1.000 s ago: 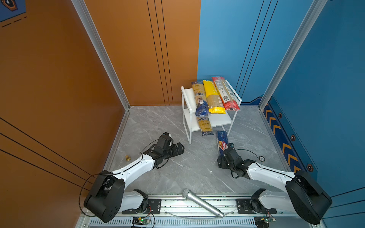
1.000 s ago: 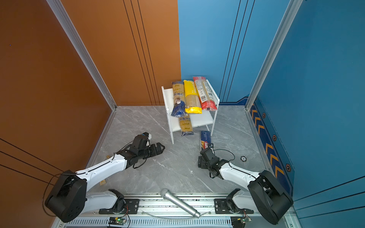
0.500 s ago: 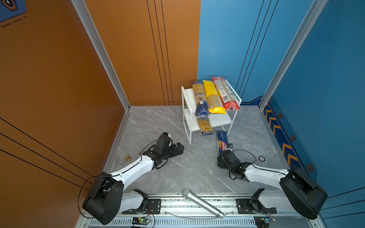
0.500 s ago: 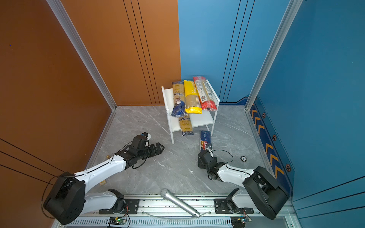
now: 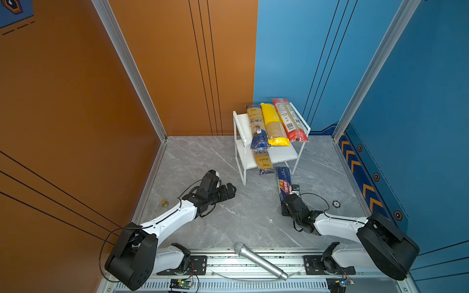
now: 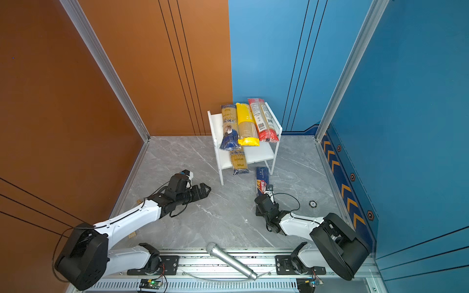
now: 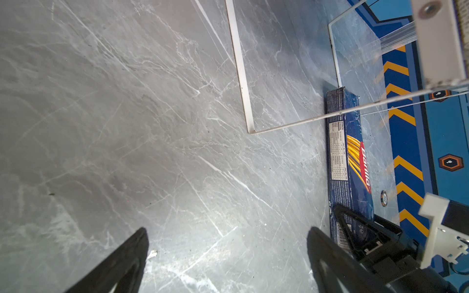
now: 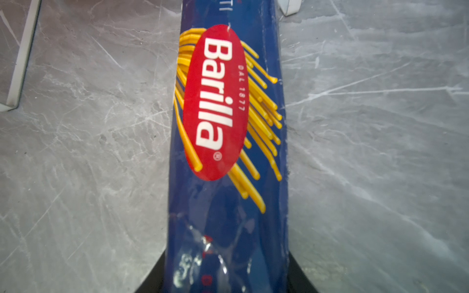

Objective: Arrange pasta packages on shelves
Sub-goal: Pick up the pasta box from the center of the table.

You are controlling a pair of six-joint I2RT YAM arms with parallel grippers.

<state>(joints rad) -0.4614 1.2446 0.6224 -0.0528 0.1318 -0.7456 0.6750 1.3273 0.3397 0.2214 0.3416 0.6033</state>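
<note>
The white shelves (image 5: 279, 152) (image 6: 258, 155) stand at the back. On the top board lie three pasta packages side by side: an ankara bag (image 5: 256, 126), a yellow one (image 5: 272, 124) and a red one (image 5: 289, 121). A second ankara bag (image 5: 262, 161) lies on the lower board, sticking out in front. The dark blue Barilla package (image 5: 284, 181) (image 8: 223, 126) (image 7: 352, 165) lies on the floor before the rack. My right gripper (image 5: 286, 197) (image 8: 225, 258) is shut on its near end, a finger pressed against each side. My left gripper (image 5: 229, 190) (image 7: 227, 230) hangs open over bare floor, holding nothing.
A silver microphone (image 5: 261, 261) lies on the front rail. A small brass piece (image 5: 164, 203) sits by the left wall and a round disc (image 5: 336, 203) on the floor at right. Orange and blue walls close in three sides of the grey marble floor (image 5: 228, 223).
The right gripper's jaws have closed in from wide apart onto the sides of the Barilla package, and the right arm has edged forward. The left arm has stayed put.
</note>
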